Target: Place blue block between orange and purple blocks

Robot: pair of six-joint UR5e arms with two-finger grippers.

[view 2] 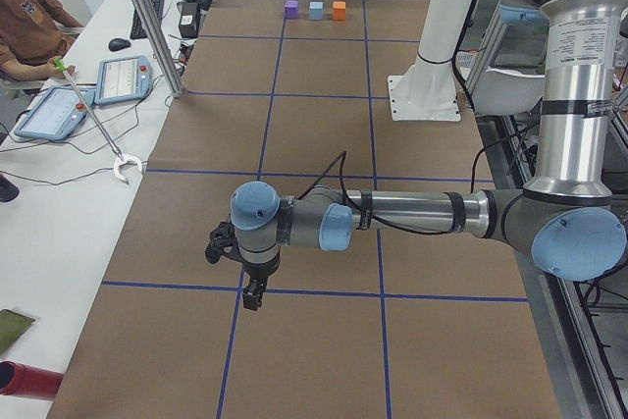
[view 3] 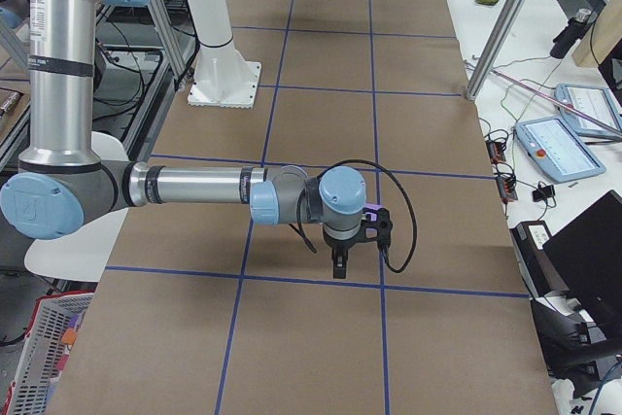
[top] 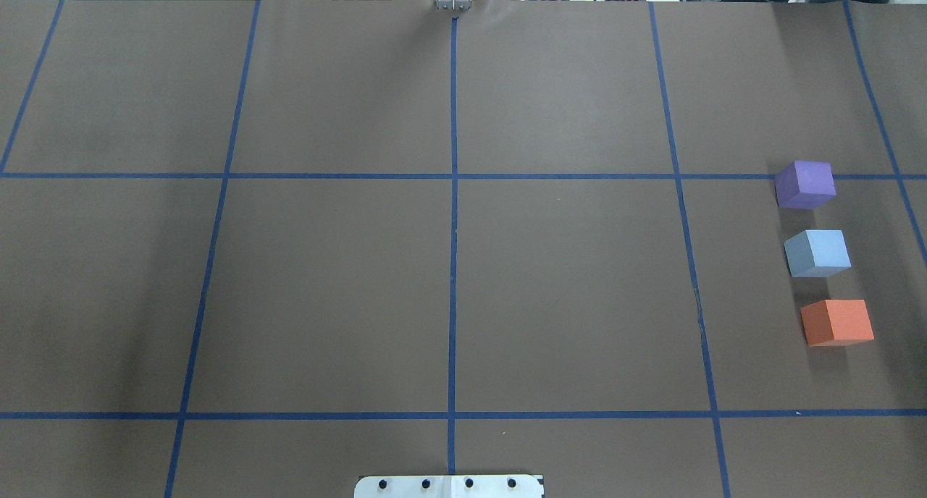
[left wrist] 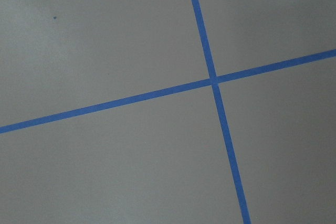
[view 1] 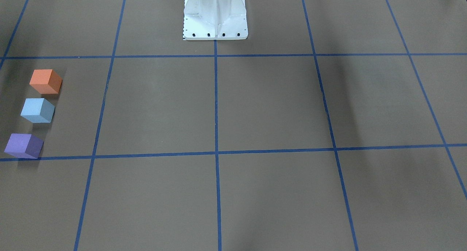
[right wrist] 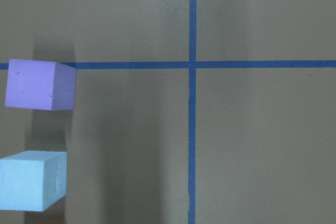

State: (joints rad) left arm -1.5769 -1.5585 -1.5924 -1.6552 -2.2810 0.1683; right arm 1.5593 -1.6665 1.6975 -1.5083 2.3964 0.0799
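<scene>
1. Looking at the overhead view, the blue block (top: 817, 252) sits on the table (top: 326, 288) at the right of the frame. The purple block (top: 804, 184) is above it and the orange block (top: 836, 322) below, so the three form one loose column, each apart from the next.
2. From that layout I'd judge the task done: blue fills the gap and nothing touches it.
3. The purple block rests across a blue tape line (top: 579, 176), which looks incidental rather than a target mark.
4. The right arm (view 3: 194, 185) hangs low over the table near that row, wrist pointing down. Its camera takes in purple and blue at the left of its frame, so it is probably parked just beside the blocks and clear of them.
5. The left arm (view 2: 412, 213) reaches over bare table well apart from the blocks, likely to keep out of the way.
6. Both arms' jaws show only from the table ends, and I cannot tell whether they are spread or pressed together.
</scene>
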